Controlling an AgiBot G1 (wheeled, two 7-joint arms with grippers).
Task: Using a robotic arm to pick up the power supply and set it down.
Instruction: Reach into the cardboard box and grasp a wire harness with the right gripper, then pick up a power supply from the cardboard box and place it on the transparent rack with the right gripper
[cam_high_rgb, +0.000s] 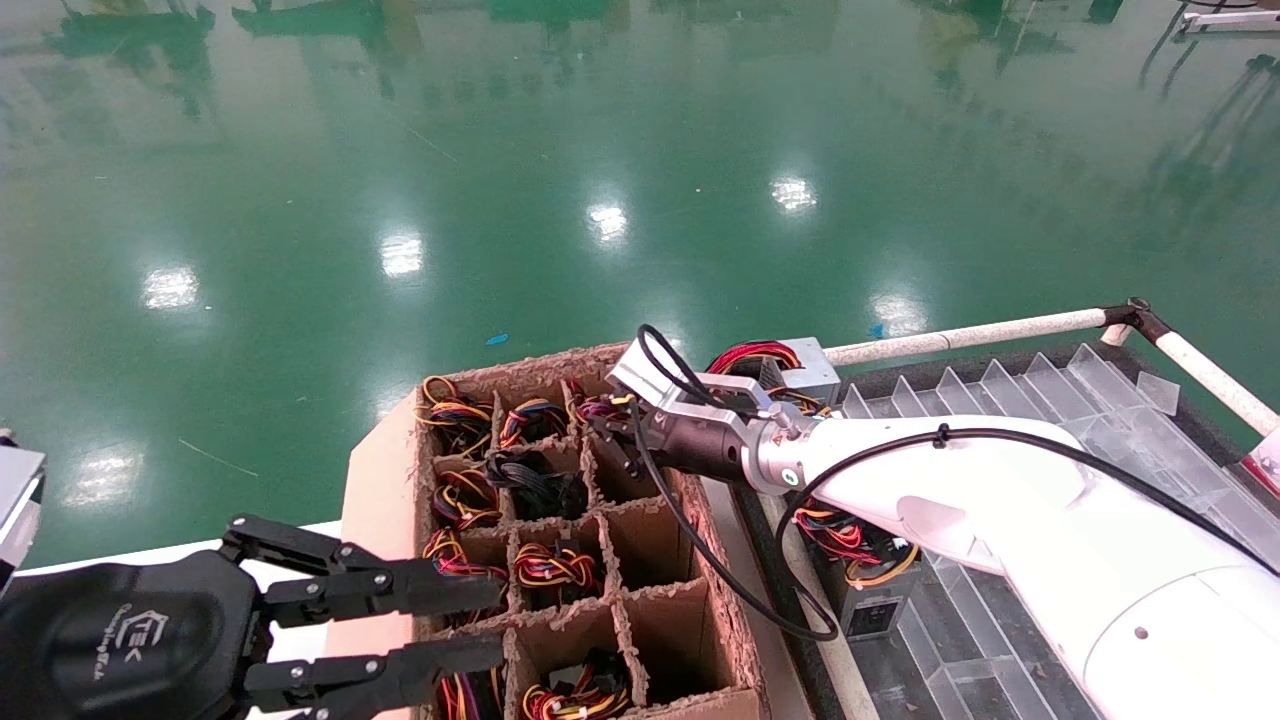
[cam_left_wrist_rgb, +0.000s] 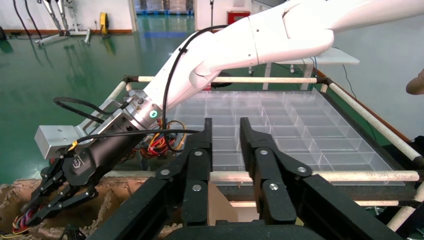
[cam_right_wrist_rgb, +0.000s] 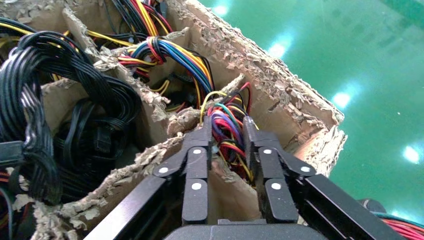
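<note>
- Head view: the right gripper (cam_high_rgb: 608, 425), black on a silver ring and a smooth white forearm, reaches to mid-frame into the far right cell of a ragged cardboard box (cam_high_rgb: 385, 470) split into a grid of cells. Most cells hold wire bundles of red, yellow and orange; one holds a bundle of black cables (cam_high_rgb: 535, 478). A grey metal power supply (cam_high_rgb: 800, 368) sits just above the arm; another lies beneath the arm on a clear ribbed plastic tray (cam_high_rgb: 1050, 385). The left gripper (cam_high_rgb: 470, 625) hangs at lower left, its fingers slightly apart, holding nothing.
- Left wrist view: the left gripper's (cam_left_wrist_rgb: 225, 131) black riveted fingers stand parted at centre. At lower left the right gripper (cam_left_wrist_rgb: 37, 205) dips into the box. The tray (cam_left_wrist_rgb: 310, 130) fills the right.
- Right wrist view: the right gripper's (cam_right_wrist_rgb: 227, 132) fingers straddle a power supply's wires (cam_right_wrist_rgb: 227, 132) at centre, parted on either side of them, between frayed cardboard walls. The black cables (cam_right_wrist_rgb: 55, 115) coil at left.
</note>
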